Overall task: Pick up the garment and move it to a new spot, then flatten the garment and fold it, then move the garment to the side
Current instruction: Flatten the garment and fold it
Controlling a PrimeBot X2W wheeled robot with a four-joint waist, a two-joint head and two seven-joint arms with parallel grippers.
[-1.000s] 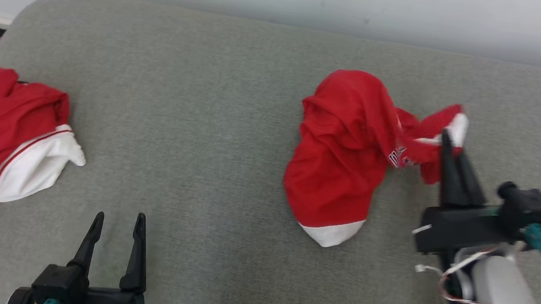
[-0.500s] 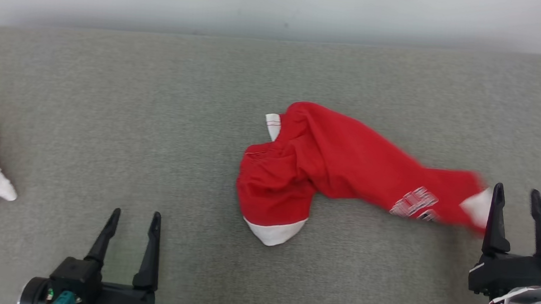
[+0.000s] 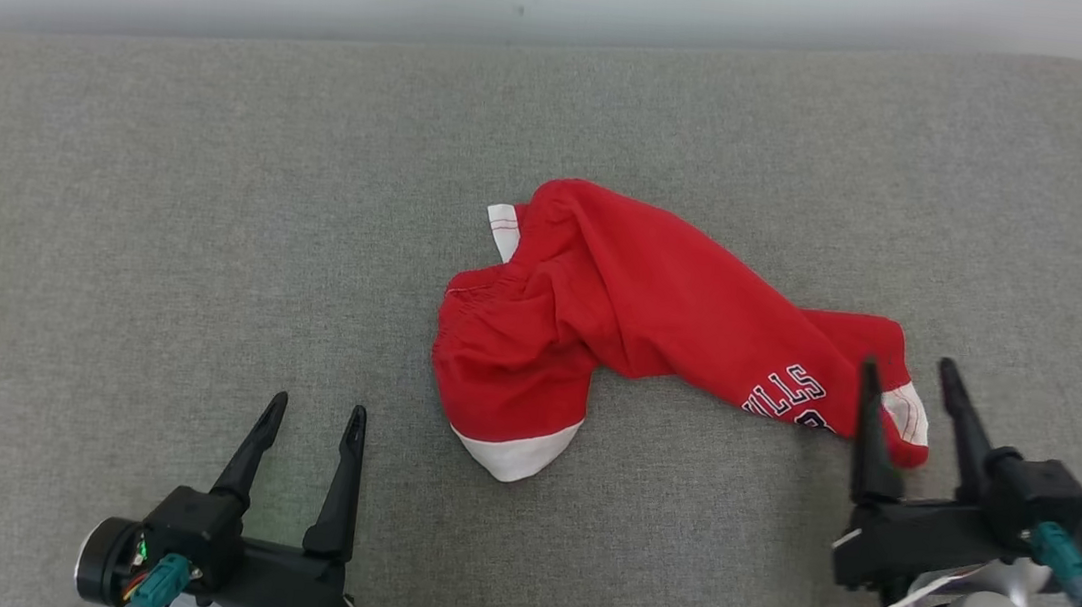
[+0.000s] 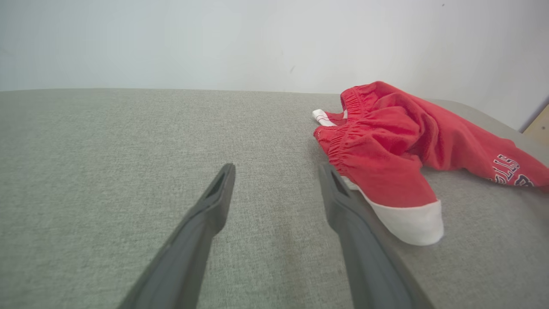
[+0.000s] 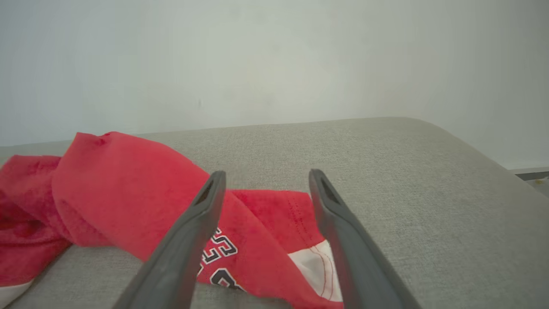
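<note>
Red shorts (image 3: 619, 322) lie crumpled in the middle of the grey table (image 3: 159, 203), their long axis running far-left to near-right. The right claw (image 3: 907, 364), wide open and empty, flanks their near-right hem. The left claw (image 3: 317, 405), also open and empty, sits farther off.

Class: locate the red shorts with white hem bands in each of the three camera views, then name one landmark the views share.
Head view: the red shorts with white hem bands lie at centre, stretching right to the right gripper.
Left wrist view: upper right, beside the left gripper.
Right wrist view: left and lower centre.
Shared landmark: the dark lettering on one leg.
</note>
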